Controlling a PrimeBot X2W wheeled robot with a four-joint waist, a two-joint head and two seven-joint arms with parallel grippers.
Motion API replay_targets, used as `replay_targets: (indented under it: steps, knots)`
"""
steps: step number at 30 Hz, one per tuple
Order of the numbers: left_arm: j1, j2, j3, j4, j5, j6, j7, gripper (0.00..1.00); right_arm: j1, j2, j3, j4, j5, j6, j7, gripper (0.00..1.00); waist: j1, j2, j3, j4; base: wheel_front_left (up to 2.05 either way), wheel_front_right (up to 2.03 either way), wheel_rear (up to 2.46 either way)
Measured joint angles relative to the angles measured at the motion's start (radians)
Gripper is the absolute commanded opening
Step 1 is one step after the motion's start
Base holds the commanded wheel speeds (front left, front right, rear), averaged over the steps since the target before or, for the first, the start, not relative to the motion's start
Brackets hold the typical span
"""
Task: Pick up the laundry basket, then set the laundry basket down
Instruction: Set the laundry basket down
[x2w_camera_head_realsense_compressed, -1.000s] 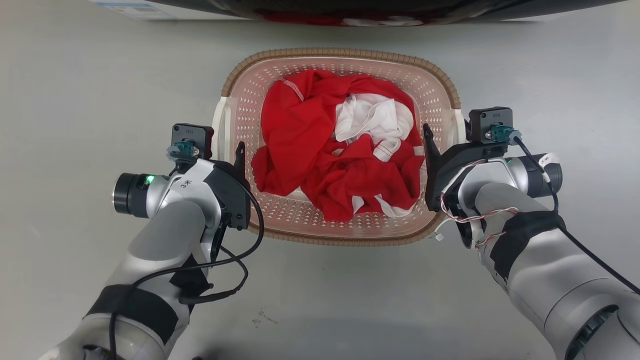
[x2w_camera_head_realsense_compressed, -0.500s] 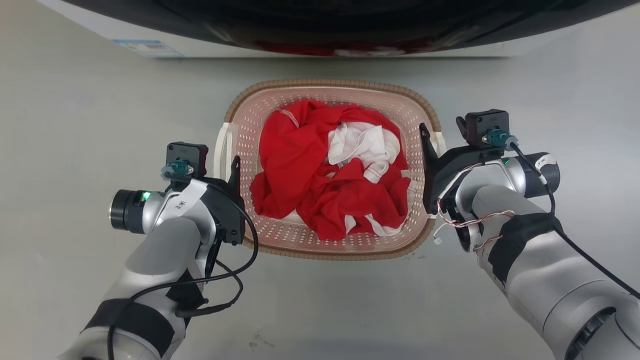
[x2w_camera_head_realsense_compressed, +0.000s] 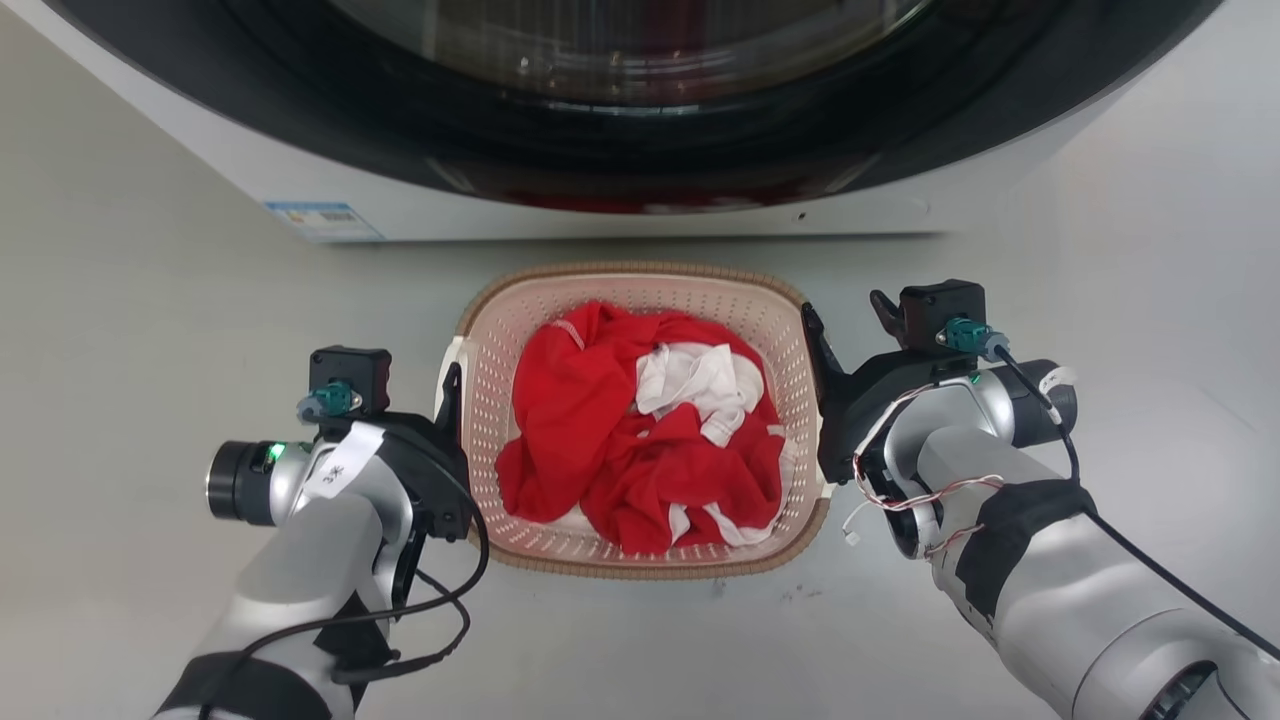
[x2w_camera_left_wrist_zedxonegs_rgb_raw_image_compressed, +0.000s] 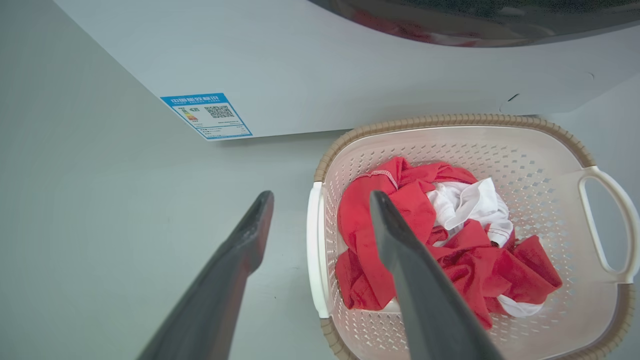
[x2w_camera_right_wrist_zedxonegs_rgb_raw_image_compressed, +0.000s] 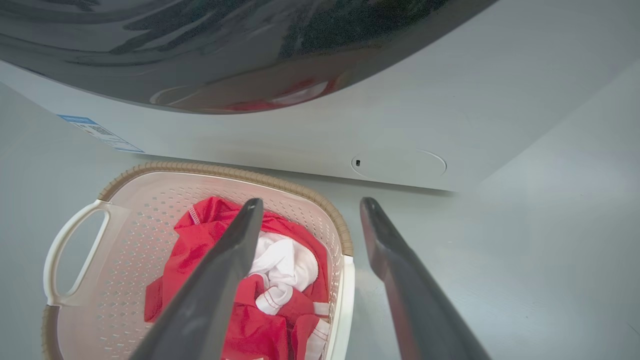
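The laundry basket (x2w_camera_head_realsense_compressed: 700, 292) sits on the pale floor (x2w_camera_head_realsense_compressed: 150, 350) between the robot's two hands, just short of the washing machine (x2w_camera_left_wrist_zedxonegs_rgb_raw_image_compressed: 350, 65) that stands beyond the fingertips. The left gripper (x2w_camera_left_wrist_zedxonegs_rgb_raw_image_compressed: 321, 196) is spread wide, one finger outside the near white handle (x2w_camera_left_wrist_zedxonegs_rgb_raw_image_compressed: 314, 250) and the other above the red and white clothes (x2w_camera_head_realsense_compressed: 620, 450). The right gripper (x2w_camera_right_wrist_zedxonegs_rgb_raw_image_compressed: 311, 201) mirrors it, also spread, with the opposite handle (x2w_camera_right_wrist_zedxonegs_rgb_raw_image_compressed: 345, 300) lying below the gap between its fingers. Neither hand appears to pinch anything, and both look clear of the plastic.

The basket looks light and fairly stiff, though its perforated walls would probably flex under a squeeze. The loose garments inside are soft and could slump to one side if it tips. The smooth moulded handles are the natural holds, one for each hand, taken evenly so the load stays level. They may be slippery for narrow fingers.

Both forearms reach forward and inward from the robot's sides. The wrists are turned so the fingers point ahead and downward, flanking the basket symmetrically.
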Motion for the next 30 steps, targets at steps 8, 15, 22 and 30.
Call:
replay_targets:
  steps: [8, 15, 22, 30]
  knots:
    - [0.101, 0.040, 0.058, -0.095, 0.000, 0.030, 0.000, 1.00, 0.070, 0.001, -0.075, -0.062, -0.001, 0.000, 0.000, 1.00, 0.0001, 0.0000, -0.116, -0.016, 0.00, 0.00, 0.00]
    - [0.217, 0.056, 0.087, -0.198, 0.027, 0.064, 0.000, 1.00, 0.196, -0.017, -0.140, -0.129, -0.020, -0.001, 0.000, 1.00, 0.0000, 0.0000, -0.220, -0.026, 0.00, 0.00, 0.00]
    - [0.344, 0.091, 0.144, -0.324, 0.070, 0.089, 0.000, 1.00, 0.318, -0.038, -0.210, -0.243, -0.074, -0.006, 0.000, 1.00, 0.0000, 0.0000, -0.317, -0.036, 0.00, 0.00, 0.00]
    - [0.489, 0.113, 0.217, -0.500, 0.125, 0.106, 0.000, 1.00, 0.440, -0.076, -0.308, -0.402, -0.154, -0.010, 0.000, 1.00, 0.0001, -0.0001, -0.389, -0.057, 0.00, 0.00, 0.00]
